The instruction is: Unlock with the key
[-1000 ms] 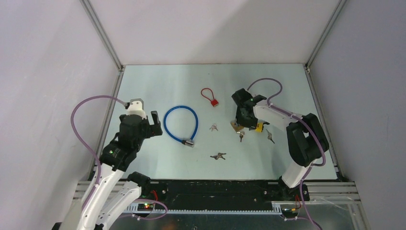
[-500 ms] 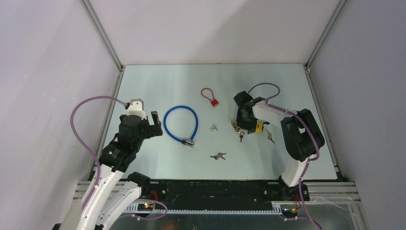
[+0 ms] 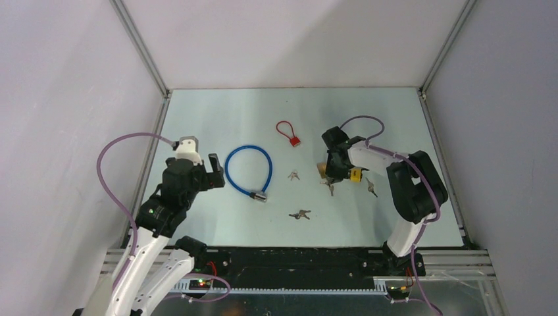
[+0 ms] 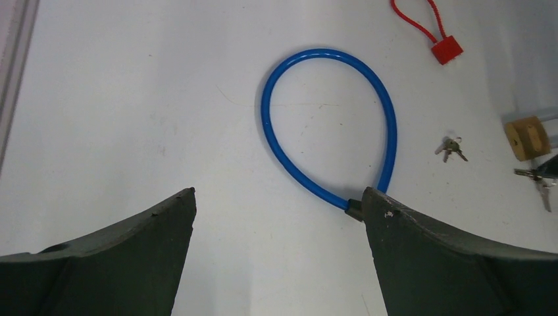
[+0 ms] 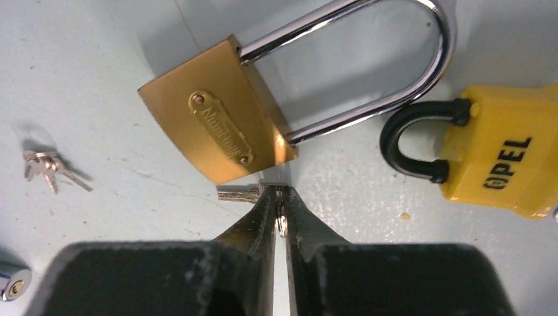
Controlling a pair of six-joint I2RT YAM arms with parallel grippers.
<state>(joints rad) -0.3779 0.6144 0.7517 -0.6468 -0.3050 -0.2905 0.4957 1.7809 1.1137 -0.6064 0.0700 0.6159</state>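
Brass padlock [image 5: 217, 135] lies flat on the desk [image 5: 79, 79] just beside a yellow padlock [image 5: 507, 164], and the right pincer [image 5: 281, 201], closed tight on the small key [image 5: 238, 193], holds it at the brass body's lower edge, while the left pincer [image 4: 276, 197] stands wide open near the blue cable lock [image 4: 392, 131].

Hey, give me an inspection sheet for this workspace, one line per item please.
Surface: pale table, faint scuffs.
Job's things: brass padlock, shackle seated; key beside its base, not inserted.
Clutter: yellow padlock, blue cable lock, red cable lock, loose key bunches.
Grippers: left tool open, empty; right tool shut on key.
Cables: purple cable looped over each arm, nothing snagged.
Surroundings: white walls, metal frame rails, dark track with wiring.
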